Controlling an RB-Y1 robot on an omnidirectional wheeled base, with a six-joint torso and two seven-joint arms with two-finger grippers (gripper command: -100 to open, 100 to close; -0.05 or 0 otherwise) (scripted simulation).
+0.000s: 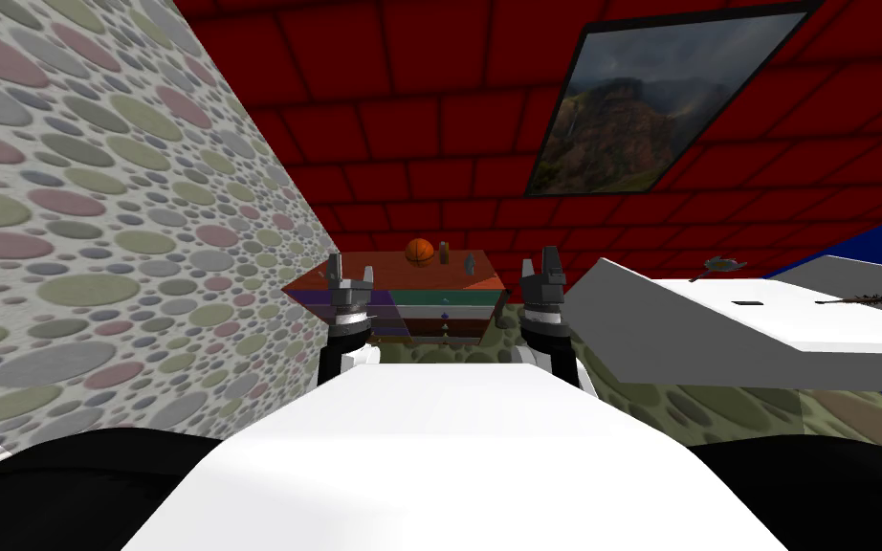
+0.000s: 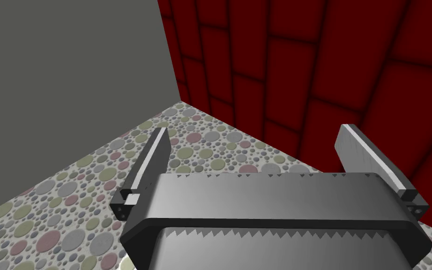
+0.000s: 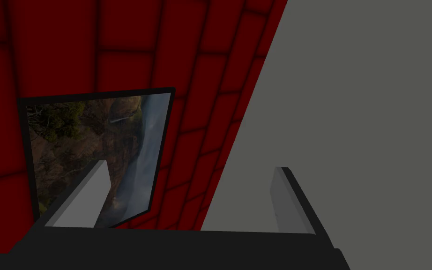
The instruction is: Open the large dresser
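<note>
Against the red brick wall [image 1: 410, 143] ahead stands the dresser [image 1: 434, 304], well beyond the left pincer [image 1: 351, 274] and right pincer [image 1: 541, 265], both spread apart and empty; closing in, the right arm might clip the white counter [image 1: 688, 330].

The left end effector [image 1: 351, 272] is covering part of the left front of the dresser [image 1: 439, 298]. A small grey item [image 1: 469, 263] on its top is showing too small to name. The white table [image 1: 678, 330] is running off the picture's right edge, and a dark thing [image 1: 858, 300] is lying on it, too small to tell.

Orange ball [image 1: 419, 251] and two small objects [image 1: 469, 263], perhaps bottles, atop dresser [image 1: 401, 277]
</note>
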